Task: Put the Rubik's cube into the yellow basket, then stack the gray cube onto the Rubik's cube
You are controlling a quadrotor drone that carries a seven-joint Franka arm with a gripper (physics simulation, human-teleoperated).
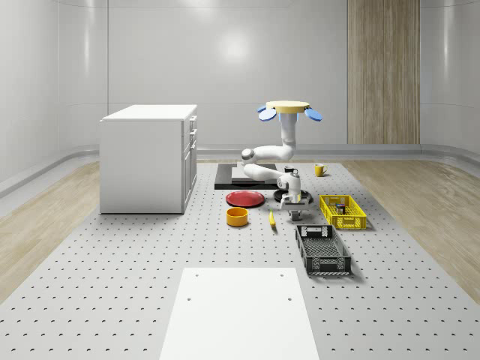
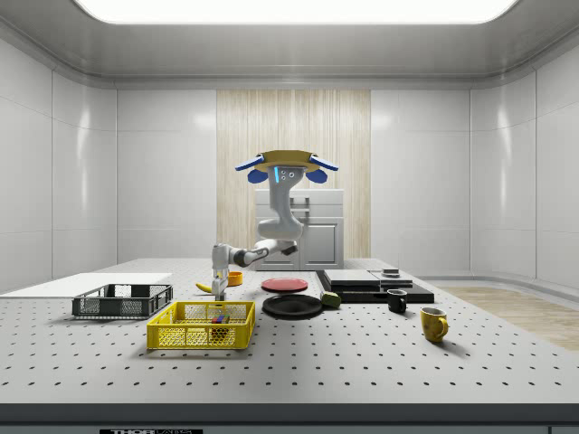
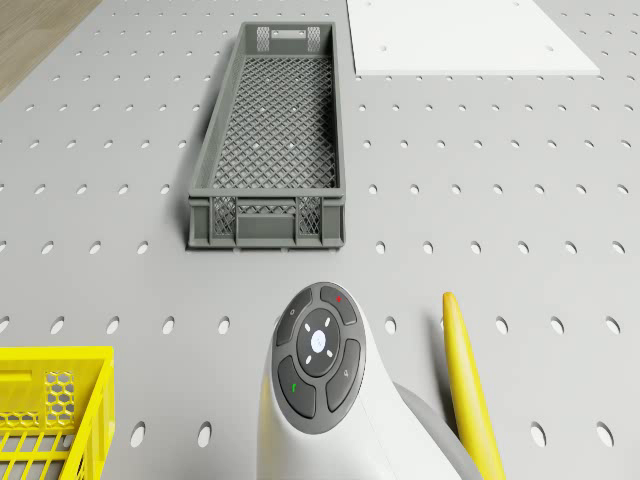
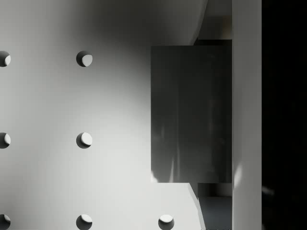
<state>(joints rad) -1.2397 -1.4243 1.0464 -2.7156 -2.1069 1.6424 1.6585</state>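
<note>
The drone [image 1: 291, 109] hovers over the back of the table, its arm bent down in front of it. My gripper [image 1: 292, 213] is low at the table surface, between the banana [image 1: 271, 219] and the yellow basket [image 1: 330, 214]. In the wrist view the gray cube [image 4: 192, 115] sits on the perforated tabletop, and the jaws touch two opposite sides of it. The Rubik's cube [image 1: 341, 208] lies inside the yellow basket [image 2: 185, 336], also seen from the side as a coloured Rubik's cube [image 2: 218, 317]. From the side the gripper [image 2: 218, 287] hangs just behind that basket.
A gray mesh basket [image 1: 322, 251] lies toward the front of the table from the gripper. An orange bowl [image 1: 238, 217] and a red plate [image 1: 245, 199] sit on the whole-scene view's left of it. A white cabinet [image 1: 150, 157] stands further left. A white sheet [image 1: 240, 315] covers the front.
</note>
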